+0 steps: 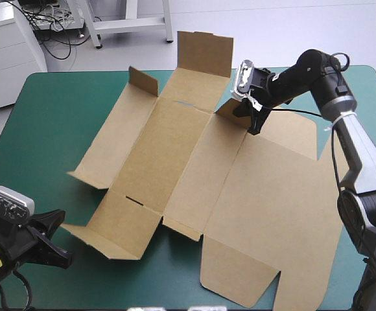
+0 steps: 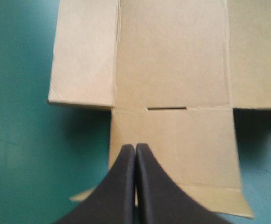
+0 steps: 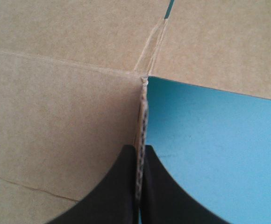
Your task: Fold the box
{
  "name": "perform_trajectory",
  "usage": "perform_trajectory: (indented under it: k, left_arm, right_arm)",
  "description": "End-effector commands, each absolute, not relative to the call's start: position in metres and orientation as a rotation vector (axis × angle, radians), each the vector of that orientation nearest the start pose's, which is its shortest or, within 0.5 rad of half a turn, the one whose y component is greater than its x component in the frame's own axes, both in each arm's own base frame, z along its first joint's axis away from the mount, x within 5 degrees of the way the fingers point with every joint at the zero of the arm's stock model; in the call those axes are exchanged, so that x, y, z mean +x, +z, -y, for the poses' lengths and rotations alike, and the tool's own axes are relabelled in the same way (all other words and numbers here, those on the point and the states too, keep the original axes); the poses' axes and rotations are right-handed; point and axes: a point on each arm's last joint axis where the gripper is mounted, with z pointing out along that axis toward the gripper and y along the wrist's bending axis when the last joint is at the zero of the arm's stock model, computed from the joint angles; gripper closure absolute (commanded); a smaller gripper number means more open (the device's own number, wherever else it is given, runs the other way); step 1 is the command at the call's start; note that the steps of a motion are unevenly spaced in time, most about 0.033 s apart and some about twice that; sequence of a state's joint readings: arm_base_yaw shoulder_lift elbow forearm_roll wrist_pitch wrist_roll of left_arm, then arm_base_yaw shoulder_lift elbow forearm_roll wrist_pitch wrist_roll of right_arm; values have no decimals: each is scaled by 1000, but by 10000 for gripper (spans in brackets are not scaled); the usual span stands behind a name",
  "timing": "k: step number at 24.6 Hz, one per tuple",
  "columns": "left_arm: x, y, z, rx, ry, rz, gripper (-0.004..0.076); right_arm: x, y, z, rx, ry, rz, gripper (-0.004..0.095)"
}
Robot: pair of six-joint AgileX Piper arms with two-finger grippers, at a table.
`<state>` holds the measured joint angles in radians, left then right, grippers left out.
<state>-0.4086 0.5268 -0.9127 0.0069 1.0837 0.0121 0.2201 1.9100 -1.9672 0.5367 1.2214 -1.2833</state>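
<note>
The brown box (image 1: 240, 194) lies as a cut sheet, mostly flat, across the middle of the teal-green table. Its far flap (image 1: 204, 53) and a small far-left flap (image 1: 144, 81) stand raised. My right gripper (image 1: 253, 120) is at the far side, shut on a small corner flap (image 1: 230, 109) that is lifted on edge. In the right wrist view the flap's edge (image 3: 144, 116) runs between the gripper (image 3: 141, 149) fingers. My left gripper (image 1: 63, 240) is shut and holds nothing, near the table's front-left corner. From the left wrist view it (image 2: 136, 147) points at the near-left flap with the slot (image 2: 166, 108).
Bare teal-green cover (image 1: 45, 129) lies left of the box and along the table's front edge (image 1: 175, 285). The box's large right panel (image 1: 272, 214) reaches close to the front-right edge. The right arm (image 1: 356, 149) stretches along the table's right side.
</note>
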Motion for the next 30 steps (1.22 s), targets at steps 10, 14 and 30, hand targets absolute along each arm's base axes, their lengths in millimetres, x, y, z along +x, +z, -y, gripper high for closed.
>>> perform_trajectory:
  k: [10, 14, 30]
  left_arm:
    - [62, 394, 16, 427, -100, -2060, 756]
    - [61, 392, 15, 430, -85, -2084, 756]
    - [62, 391, 13, 430, -53, -2086, 756]
  right_arm:
    - [398, 352, -211, -1811, 158, -1458, 925]
    - [406, 337, -213, -1832, 165, -1485, 778]
    - [402, 350, -208, -1652, 233, -1661, 329]
